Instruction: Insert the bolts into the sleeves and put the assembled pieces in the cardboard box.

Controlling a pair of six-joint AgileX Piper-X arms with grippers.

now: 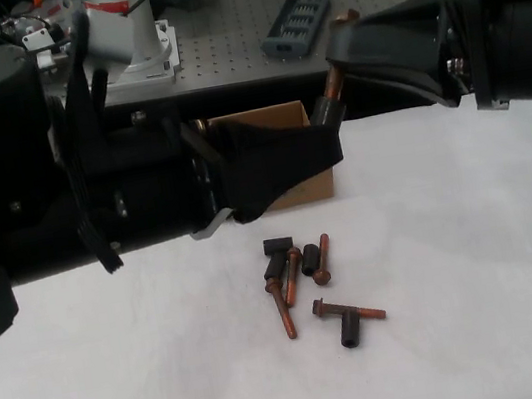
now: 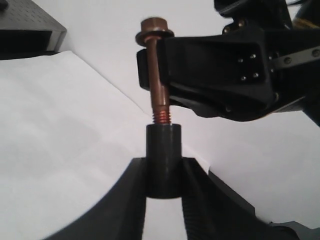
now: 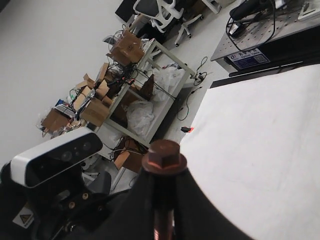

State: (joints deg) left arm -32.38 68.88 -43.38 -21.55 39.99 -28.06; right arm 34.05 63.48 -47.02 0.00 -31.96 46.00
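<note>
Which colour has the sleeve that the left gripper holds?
Black; the sleeve in the left gripper shows best in the left wrist view.

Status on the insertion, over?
Left gripper shut on sleeve. Right gripper shut on bolt, threaded tip at sleeve mouth. Nothing between them.

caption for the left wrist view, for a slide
Right tool holds bolt at the mouth of sleeve in left tool

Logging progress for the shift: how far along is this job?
Done: nothing I can confirm; the box hides its contents. In hand: the left gripper holds a sleeve, the right gripper holds a bolt with its tip at the sleeve's mouth. Left: several loose bolts and sleeves on the bench.
</note>
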